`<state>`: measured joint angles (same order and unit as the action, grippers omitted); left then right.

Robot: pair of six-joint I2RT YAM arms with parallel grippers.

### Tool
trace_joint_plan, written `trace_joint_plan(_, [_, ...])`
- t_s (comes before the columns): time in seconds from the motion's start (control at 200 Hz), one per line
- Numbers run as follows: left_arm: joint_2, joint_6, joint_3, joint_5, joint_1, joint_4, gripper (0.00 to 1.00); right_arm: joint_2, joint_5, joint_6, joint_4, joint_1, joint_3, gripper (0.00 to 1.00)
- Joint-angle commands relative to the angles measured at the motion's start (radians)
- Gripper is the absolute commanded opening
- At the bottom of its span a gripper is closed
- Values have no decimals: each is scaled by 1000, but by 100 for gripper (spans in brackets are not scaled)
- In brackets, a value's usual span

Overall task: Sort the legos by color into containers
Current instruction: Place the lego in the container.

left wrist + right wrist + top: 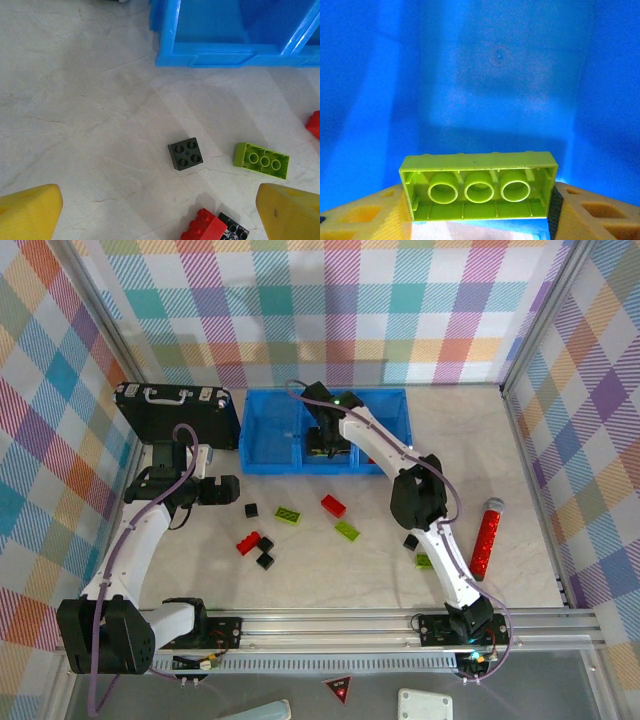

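Note:
My right gripper [322, 445] reaches into the middle compartment of the blue bin [270, 455]. In the right wrist view it [477, 212] is shut on a lime-green lego [477, 186], hollow underside facing the camera, above the compartment's blue floor [495, 75]. My left gripper [226, 490] hangs open over the table, left of the loose legos. Between and beyond its yellow fingers [30, 210] lie a black cube [185, 153], a green brick [261, 160], and a red brick [210, 227] touching another black cube [233, 231]. More red, green and black legos [333, 505] are scattered mid-table.
A black briefcase [175, 408] sits left of the bin, close to the left arm. A red glittery cylinder [489, 537] lies at the right. A black cube [411, 541] and a green brick [424, 560] rest beside the right arm's lower link.

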<state>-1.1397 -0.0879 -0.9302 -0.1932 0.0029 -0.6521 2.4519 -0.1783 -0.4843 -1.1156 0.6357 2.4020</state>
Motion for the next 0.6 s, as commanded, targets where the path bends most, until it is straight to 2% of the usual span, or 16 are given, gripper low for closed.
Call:
trace_joint_plan(0.0, [0, -15, -12, -4, 14, -3, 99, 34, 21, 22, -22, -13, 26, 64])
trace_joint_plan(0.265, [7, -20, -13, 5, 14, -6, 99, 75, 43, 28, 26, -13, 18, 65])
trace_joint_plan(0.595, [8, -20, -13, 3, 14, -6, 99, 78, 48, 16, 24, -13, 31, 71])
